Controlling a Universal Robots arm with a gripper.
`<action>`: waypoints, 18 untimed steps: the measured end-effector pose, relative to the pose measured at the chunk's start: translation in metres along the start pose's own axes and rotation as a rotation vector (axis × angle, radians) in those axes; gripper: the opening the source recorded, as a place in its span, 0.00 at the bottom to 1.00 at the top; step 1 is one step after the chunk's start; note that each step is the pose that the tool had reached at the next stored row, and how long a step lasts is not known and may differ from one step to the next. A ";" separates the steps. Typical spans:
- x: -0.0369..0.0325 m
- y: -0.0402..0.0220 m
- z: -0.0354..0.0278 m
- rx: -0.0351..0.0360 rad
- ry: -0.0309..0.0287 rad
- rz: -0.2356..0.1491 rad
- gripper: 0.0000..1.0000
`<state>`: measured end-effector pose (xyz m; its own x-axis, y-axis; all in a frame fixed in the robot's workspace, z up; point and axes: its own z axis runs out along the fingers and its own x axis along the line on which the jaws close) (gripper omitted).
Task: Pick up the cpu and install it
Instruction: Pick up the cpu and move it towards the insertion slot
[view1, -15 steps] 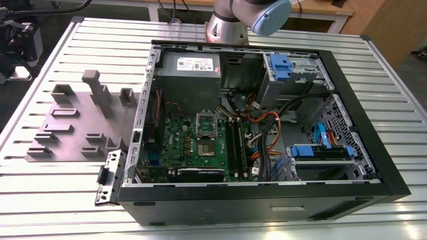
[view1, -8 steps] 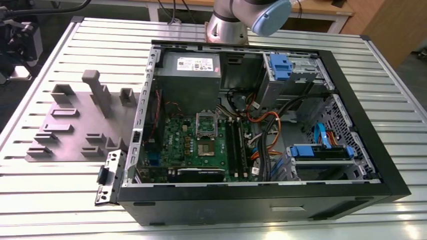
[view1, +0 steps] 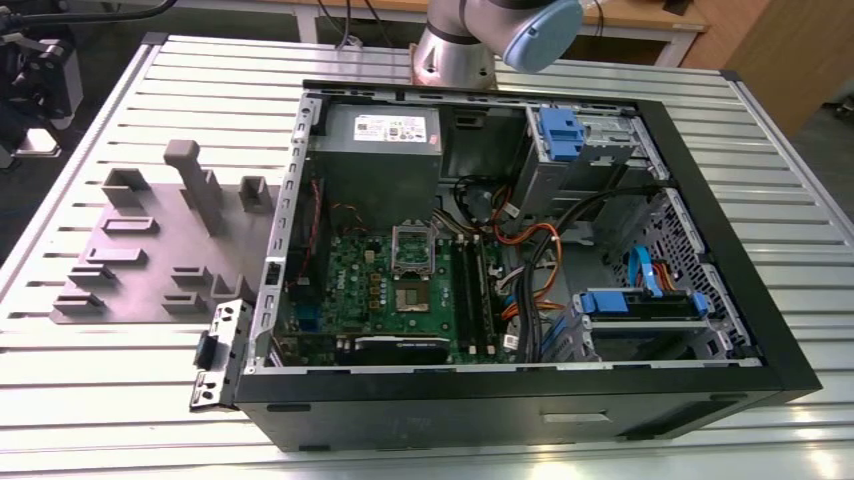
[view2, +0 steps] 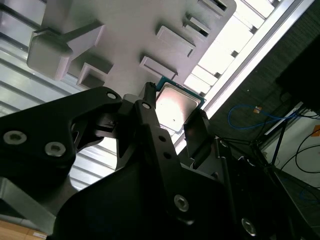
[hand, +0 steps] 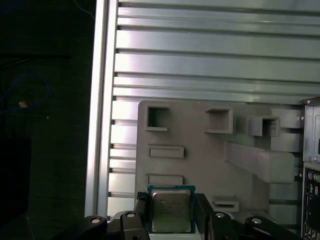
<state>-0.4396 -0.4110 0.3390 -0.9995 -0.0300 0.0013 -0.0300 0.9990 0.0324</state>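
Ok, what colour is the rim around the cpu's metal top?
Teal green, framing the silvery-grey top of the cpu; clearest in the first wrist view.

Ext. view: UR arm (view1: 467, 45), at 12 o'clock of PC case (view1: 727, 300), was cut off by pic's top edge. Motherboard (view1: 400, 290) parts were too small to tell; cables (view1: 527, 270) hid its 3 o'clock side. First wrist view: cpu (hand: 171, 211) was wholly in frame; the gripper (hand: 172, 200) was mostly cropped, and its fingers (hand: 202, 212), clamped on the cpu, covered 2 opposite edges.
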 end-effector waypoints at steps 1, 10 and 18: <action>0.0000 0.0000 0.0000 -0.0001 0.0000 0.000 0.47; 0.0000 0.0006 -0.0099 0.0009 0.0000 0.000 0.47; 0.0000 0.0014 -0.0336 0.0009 0.0000 0.000 0.47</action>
<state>-0.4396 -0.4106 0.3727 -0.9995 -0.0301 0.0013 -0.0300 0.9991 0.0316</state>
